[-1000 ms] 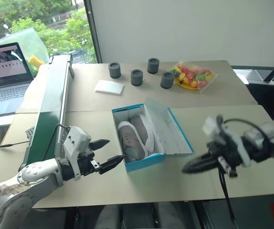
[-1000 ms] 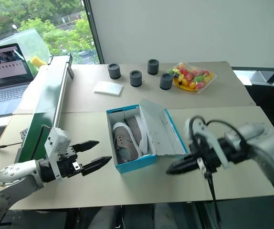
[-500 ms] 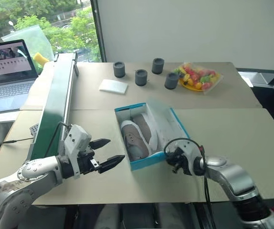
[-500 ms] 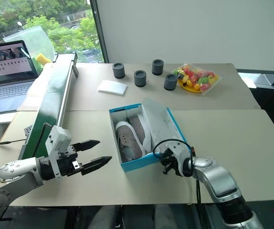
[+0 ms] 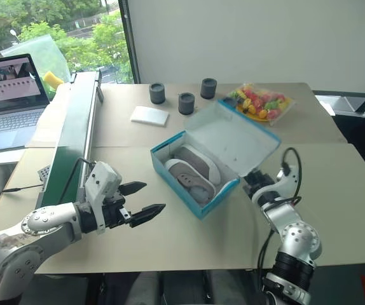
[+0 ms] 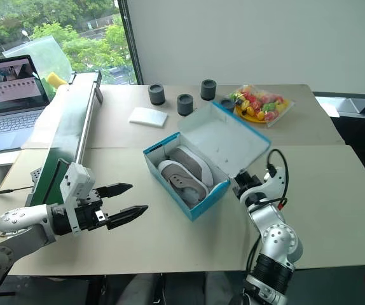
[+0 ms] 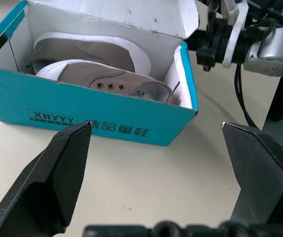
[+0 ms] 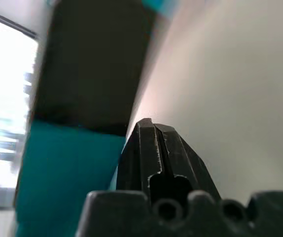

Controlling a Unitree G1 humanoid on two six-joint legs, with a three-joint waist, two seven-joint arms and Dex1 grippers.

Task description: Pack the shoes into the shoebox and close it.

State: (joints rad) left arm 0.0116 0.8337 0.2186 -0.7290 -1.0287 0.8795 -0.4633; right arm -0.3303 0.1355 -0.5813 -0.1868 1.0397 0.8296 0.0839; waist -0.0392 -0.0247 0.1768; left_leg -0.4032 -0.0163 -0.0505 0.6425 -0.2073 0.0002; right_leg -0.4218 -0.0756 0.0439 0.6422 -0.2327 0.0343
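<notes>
- We see the shoebox [image 5: 198,166] skewed on the table [image 5: 335,184], lid raised
- Our right gripper [image 5: 254,181], fingers pressed together and empty, sits under the lid's edge
- Our left gripper [image 5: 145,199] gapes wide, empty, near the box
- The 2 shoes [image 5: 192,170] lie inside

A pale tan table [image 5: 170,241] stands before a white wall [image 5: 246,38] and a window [image 5: 55,25], apparently daylit.
</notes>
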